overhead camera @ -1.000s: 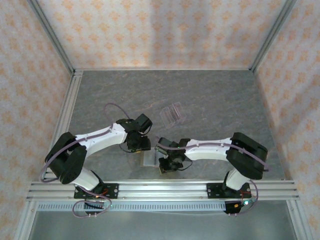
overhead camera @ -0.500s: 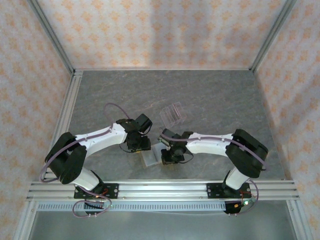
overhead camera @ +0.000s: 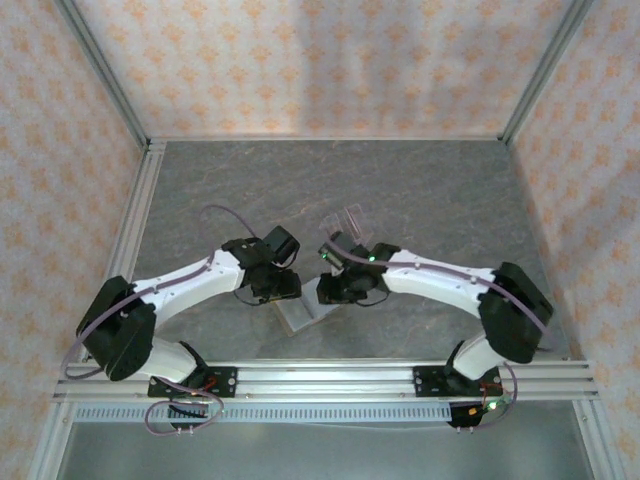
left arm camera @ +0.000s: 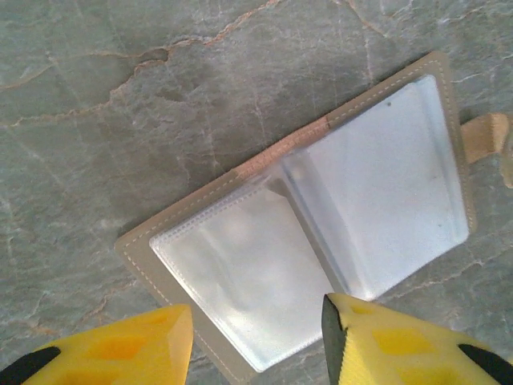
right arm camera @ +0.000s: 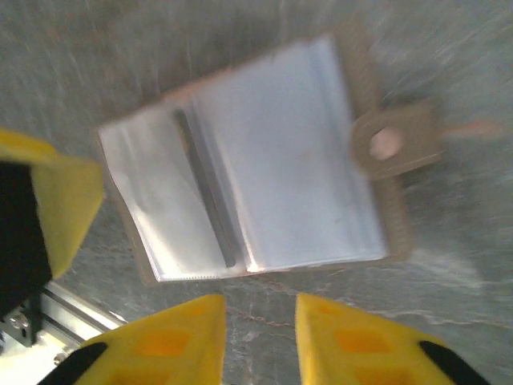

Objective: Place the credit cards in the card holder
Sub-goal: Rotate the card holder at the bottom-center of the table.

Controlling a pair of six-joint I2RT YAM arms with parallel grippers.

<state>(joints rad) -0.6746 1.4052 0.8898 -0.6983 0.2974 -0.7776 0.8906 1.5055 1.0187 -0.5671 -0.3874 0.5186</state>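
The card holder [left arm camera: 321, 216] lies spread open on the stone table, a tan cover with clear plastic sleeves facing up. Its snap tab [right arm camera: 394, 144] sticks out at one side. From above, the card holder [overhead camera: 300, 315] sits between the two wrists. My left gripper [left arm camera: 256, 341] hovers open over one corner of it, with nothing between the yellow fingers. My right gripper [right arm camera: 260, 325] is open just off the holder's long edge, over bare table. The credit cards are out of view.
A clear acrylic slotted stand [overhead camera: 347, 224] stands just behind my right wrist. An aluminium rail [overhead camera: 320, 375] runs along the near edge, close to the holder. The left gripper's yellow finger [right arm camera: 60, 204] shows beside the holder in the right wrist view.
My right gripper has swung from the near edge toward the back, past the holder's right side, and its jaws have parted. My left jaws have widened slightly; the holder has turned, its right side swinging toward the back.
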